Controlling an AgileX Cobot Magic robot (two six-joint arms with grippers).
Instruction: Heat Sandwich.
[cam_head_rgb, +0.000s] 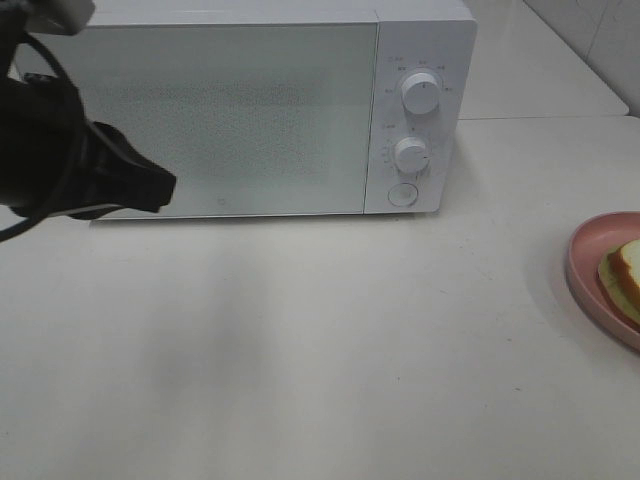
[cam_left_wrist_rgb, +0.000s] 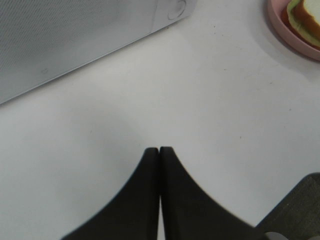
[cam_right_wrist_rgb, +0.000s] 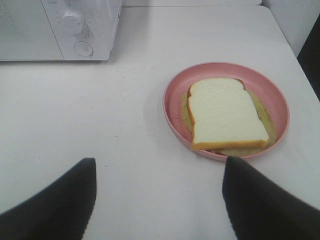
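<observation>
The sandwich is lying on a pink plate at the right edge of the high view, on the white table. The microwave is sitting shut at the top. The left gripper is hanging pinched closed at the left, holding nothing. The right gripper is hanging wide open near the plate, empty.

Matte black left arm with looping black cable, left gripper and right gripper, curved tapering black fingers
</observation>
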